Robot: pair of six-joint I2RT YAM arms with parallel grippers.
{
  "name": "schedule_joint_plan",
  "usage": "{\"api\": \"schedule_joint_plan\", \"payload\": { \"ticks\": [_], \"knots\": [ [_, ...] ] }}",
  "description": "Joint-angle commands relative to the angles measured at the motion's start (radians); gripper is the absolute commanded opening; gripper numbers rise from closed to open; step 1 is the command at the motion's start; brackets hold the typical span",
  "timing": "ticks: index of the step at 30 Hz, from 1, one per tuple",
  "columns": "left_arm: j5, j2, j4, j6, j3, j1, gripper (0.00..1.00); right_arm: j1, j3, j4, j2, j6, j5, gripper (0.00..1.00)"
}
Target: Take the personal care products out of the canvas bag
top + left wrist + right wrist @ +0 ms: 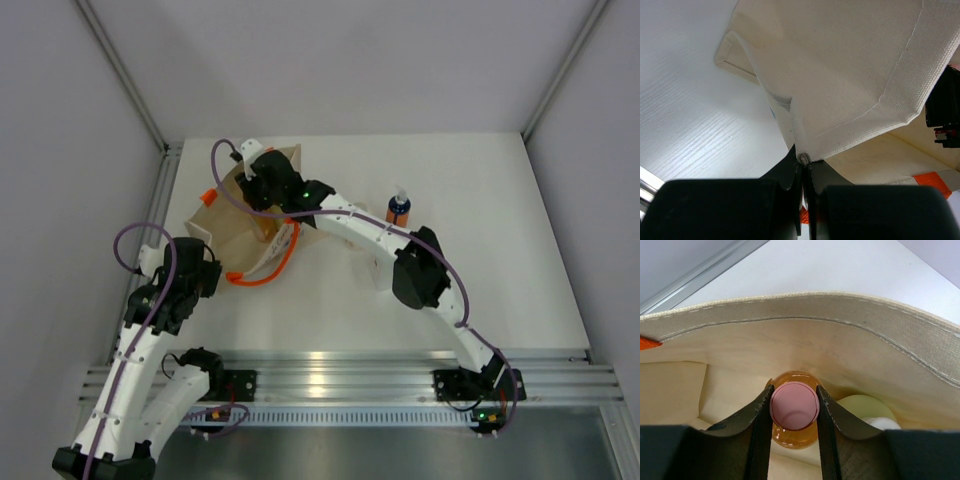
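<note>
Left gripper (pixel 804 167) is clamped on a fold of the soft canvas bag (pixel 850 75). Inside the bag, right gripper (pixel 794 390) pinches the peach bottle (pixel 795 436) by its pink cap (pixel 794 407). The bottle looks light, rigid and slick, so lift straight.

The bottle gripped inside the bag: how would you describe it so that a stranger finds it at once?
Look into the beige canvas bag at the table's far left, where the right arm reaches in. The right jaws are shut on a peach bottle; its round pink cap sets it apart from the pale yellow-green bottle beside it.
</note>
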Motion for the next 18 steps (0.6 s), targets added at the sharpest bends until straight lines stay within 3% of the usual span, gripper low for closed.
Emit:
{"api": "schedule_joint_plan", "payload": {
  "ticks": [1, 18],
  "knots": [
    [0.015, -0.006, 0.017, 0.012, 0.004, -0.001, 0.00, 0.010, -0.021, 0.109, -0.044, 0.002, -0.073, 0.00],
    [0.018, -0.010, 0.016, 0.009, 0.010, 0.000, 0.00, 0.048, -0.035, 0.137, -0.314, -0.110, -0.073, 0.00]
  ]
}}
